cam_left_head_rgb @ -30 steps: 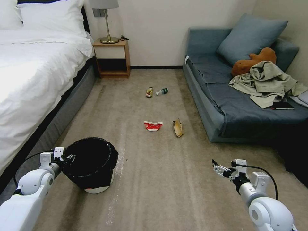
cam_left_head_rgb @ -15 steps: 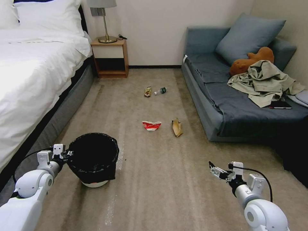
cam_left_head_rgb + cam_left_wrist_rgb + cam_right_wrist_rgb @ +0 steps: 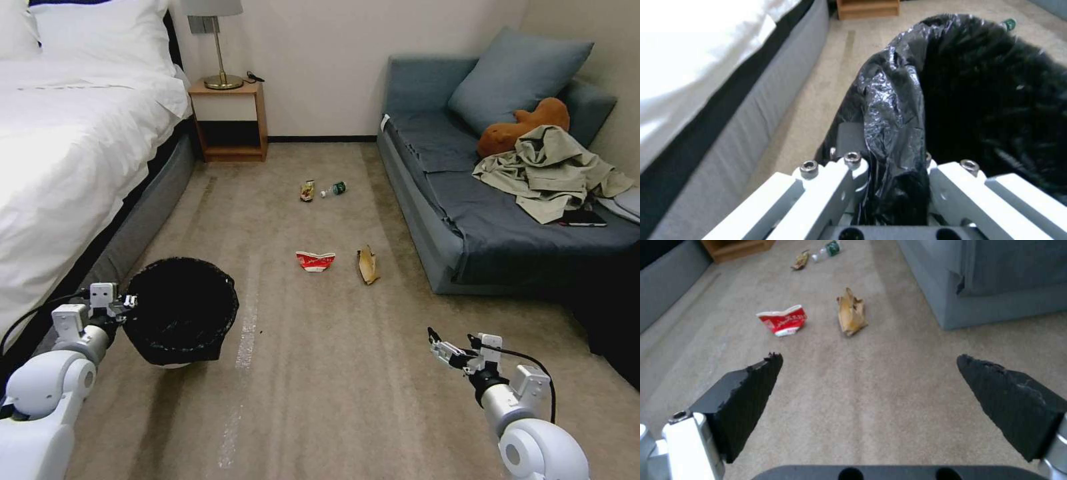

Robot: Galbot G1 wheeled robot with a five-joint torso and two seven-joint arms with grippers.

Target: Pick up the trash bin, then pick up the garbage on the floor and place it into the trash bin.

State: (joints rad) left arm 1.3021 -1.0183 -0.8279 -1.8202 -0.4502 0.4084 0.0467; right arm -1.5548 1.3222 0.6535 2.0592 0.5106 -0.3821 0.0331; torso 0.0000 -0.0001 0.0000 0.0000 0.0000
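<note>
The trash bin [image 3: 180, 310], white with a black bag liner, hangs at the lower left beside the bed. My left gripper [image 3: 127, 303] is shut on its left rim. In the left wrist view the fingers [image 3: 840, 186] clamp the bagged rim of the bin [image 3: 987, 100]. My right gripper [image 3: 437, 343] hovers open over bare carpet at the lower right, its pads [image 3: 751, 390] wide apart. The garbage lies ahead on the floor: a red-and-white carton [image 3: 315, 261] [image 3: 783, 320], a tan scrap [image 3: 367, 265] [image 3: 850, 311], a snack wrapper [image 3: 307, 191] [image 3: 801, 260] and a small bottle [image 3: 333, 189] [image 3: 829, 248].
A white bed [image 3: 67, 147] runs along the left, with a wooden nightstand [image 3: 230, 120] at the far wall. A blue sofa [image 3: 480, 213] on the right holds a beige garment [image 3: 553, 170] and a plush toy [image 3: 520, 127]. Open carpet lies between them.
My left gripper has carried the bin up and to the left, toward the bed. The right gripper has drifted slightly forward. The litter has not moved.
</note>
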